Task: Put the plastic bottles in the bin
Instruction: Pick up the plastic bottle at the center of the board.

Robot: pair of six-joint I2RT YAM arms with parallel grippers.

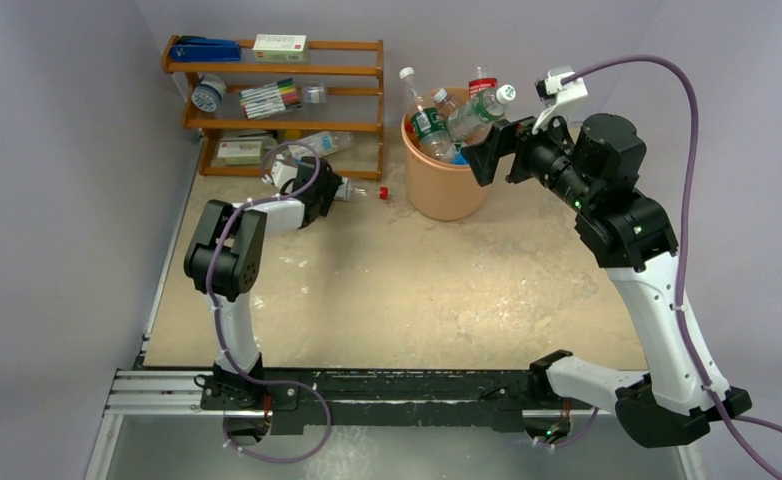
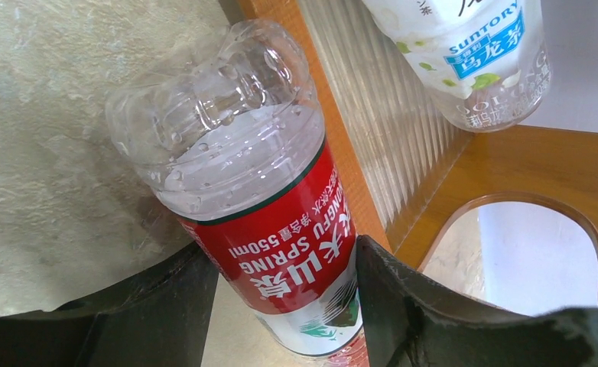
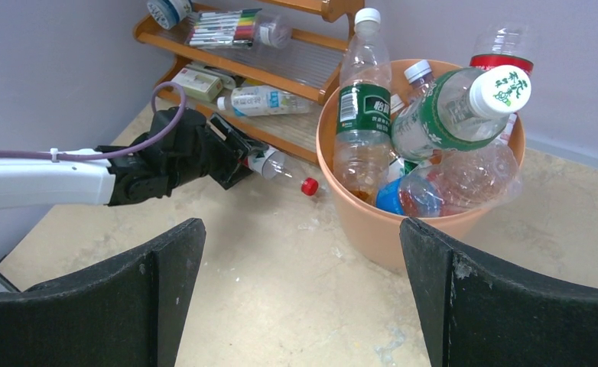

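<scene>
1. Only the left wrist view lets me read the red-label bottle (image 2: 242, 153): it lies on its side at the foot of the wooden shelf (image 2: 502, 160), with a white-label bottle (image 2: 472, 53) on the shelf's lowest board. The right wrist view shows its red cap pointing towards the bin (image 3: 372, 222)
2. The left gripper (image 2: 282, 252) pinches that bottle, its fingers pressed to both sides of the label. The right gripper (image 3: 302, 229) is spread wide and holds nothing, hanging just beside the bin's rim
3. The bin stands at the far side of the mottled beige table (image 1: 397, 290), heaped with bottles (image 3: 433, 115). The walls are pale lilac
</scene>
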